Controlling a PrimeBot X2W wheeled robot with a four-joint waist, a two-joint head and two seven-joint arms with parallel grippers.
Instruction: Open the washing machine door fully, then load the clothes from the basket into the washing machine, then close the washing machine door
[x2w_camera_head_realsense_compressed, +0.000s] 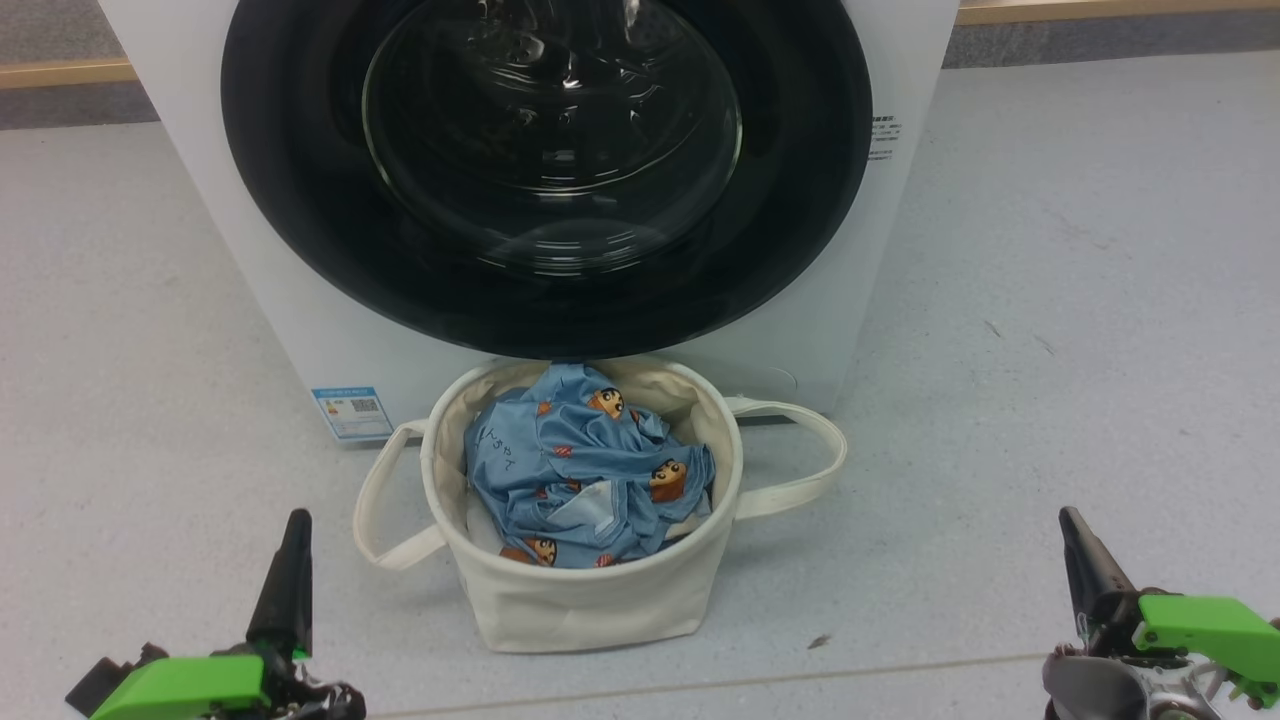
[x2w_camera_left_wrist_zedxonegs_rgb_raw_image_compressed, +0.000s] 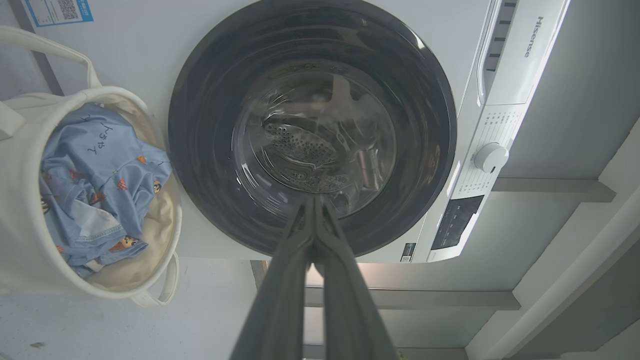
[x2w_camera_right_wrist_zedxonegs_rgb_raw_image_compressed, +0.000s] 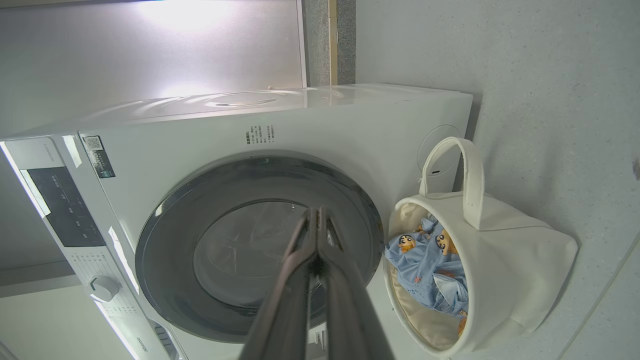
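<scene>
The white washing machine stands ahead with its round black-rimmed glass door shut flat against the front. Right before it on the floor sits the cream canvas basket, holding the light blue clothes with small cartoon faces. My left gripper is at the lower left and my right gripper at the lower right, both well short of the basket. In the left wrist view my gripper is shut and empty, pointing at the door. In the right wrist view my gripper is shut too.
Pale grey floor lies open on both sides of the machine. A blue sticker marks the machine's lower left front. The control panel with a round knob runs along the machine's top. The basket's loop handles stick out sideways.
</scene>
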